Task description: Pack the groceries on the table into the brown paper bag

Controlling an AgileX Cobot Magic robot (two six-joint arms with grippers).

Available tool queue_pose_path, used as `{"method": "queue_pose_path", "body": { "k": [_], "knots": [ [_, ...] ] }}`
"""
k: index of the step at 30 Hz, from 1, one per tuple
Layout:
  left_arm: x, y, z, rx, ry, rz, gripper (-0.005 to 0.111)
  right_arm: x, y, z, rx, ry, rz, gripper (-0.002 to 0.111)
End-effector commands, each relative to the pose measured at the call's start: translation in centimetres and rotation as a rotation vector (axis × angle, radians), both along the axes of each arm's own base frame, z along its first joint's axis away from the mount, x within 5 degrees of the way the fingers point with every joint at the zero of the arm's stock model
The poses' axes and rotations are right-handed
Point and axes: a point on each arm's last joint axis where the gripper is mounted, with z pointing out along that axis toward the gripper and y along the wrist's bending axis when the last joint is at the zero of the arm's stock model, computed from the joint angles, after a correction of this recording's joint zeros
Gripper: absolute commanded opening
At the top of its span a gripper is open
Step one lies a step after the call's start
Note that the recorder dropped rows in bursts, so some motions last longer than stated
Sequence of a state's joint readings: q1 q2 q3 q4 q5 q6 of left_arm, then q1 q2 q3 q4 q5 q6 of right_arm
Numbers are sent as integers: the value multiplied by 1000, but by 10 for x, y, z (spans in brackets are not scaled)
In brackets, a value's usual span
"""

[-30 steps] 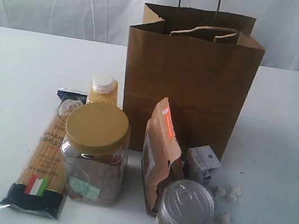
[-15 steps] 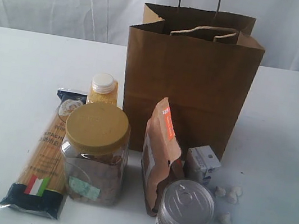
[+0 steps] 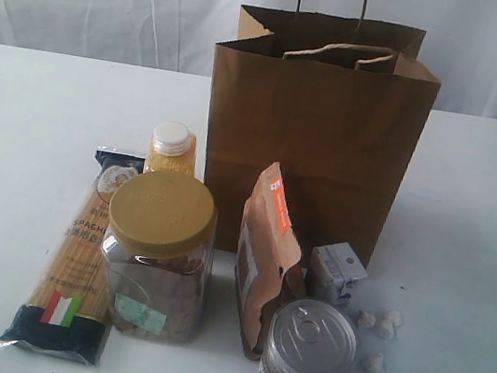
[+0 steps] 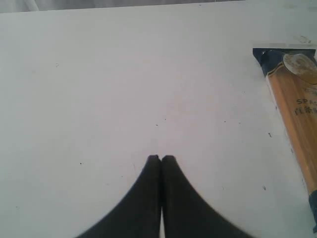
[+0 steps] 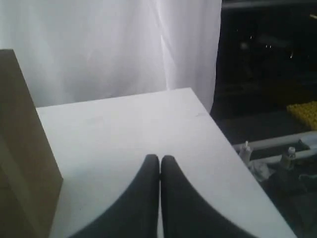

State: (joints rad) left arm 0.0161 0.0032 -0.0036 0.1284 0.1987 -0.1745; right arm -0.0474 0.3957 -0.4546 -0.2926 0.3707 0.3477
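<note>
Nothing moved since the earlier frames: all 6 groceries sit unpacked on the table (image 3: 33, 115) in front of the paper bag (image 3: 317, 141), with the spaghetti packet (image 3: 77, 254) lying flat, then jar (image 3: 158, 253), bottle (image 3: 171, 148), pouch (image 3: 268, 256), carton (image 3: 337, 273) and can (image 3: 304, 361). Bag stands upright with its mouth open, likely so items drop in from above. Left gripper (image 4: 161, 157) is closed and empty over bare table near the spaghetti; right gripper (image 5: 159, 157) is closed and empty beside the bag, so packing looks unstarted.

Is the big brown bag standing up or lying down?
Standing up. The paper bag sits upright on the table, with its mouth open at the top.
</note>
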Motion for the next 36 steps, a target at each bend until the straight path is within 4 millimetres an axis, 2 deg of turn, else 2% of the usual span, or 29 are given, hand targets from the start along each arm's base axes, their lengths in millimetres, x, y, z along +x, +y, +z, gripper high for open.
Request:
{"method": "queue_pose_path", "body": {
  "k": [1,4,7,10,13,18,23,26,29,36],
  "knots": [
    [0,0,-1,-4,4,6,0,8,3,-10,32,88,31,0],
    [0,0,-1,-4,4,6,0,18,10,-17,0,221,111,0],
    [0,0,-1,-4,4,6,0,31,19,-13,-36,386,214,0],
    [0,0,-1,-4,4,6,0,43,36,6,-51,546,371,0],
    [0,0,-1,-4,4,6,0,49,54,26,5,647,507,0],
    [0,0,-1,-4,4,6,0,39,70,44,29,698,603,0],
    [0,0,-1,-4,4,6,0,20,86,41,29,778,737,0],
    [0,0,-1,-4,4,6,0,17,96,38,2,812,784,0],
    [0,0,-1,-4,4,6,0,24,106,29,-87,871,780,0],
    [0,0,-1,-4,4,6,0,55,138,-10,-328,1051,780,0]
  ]
}}
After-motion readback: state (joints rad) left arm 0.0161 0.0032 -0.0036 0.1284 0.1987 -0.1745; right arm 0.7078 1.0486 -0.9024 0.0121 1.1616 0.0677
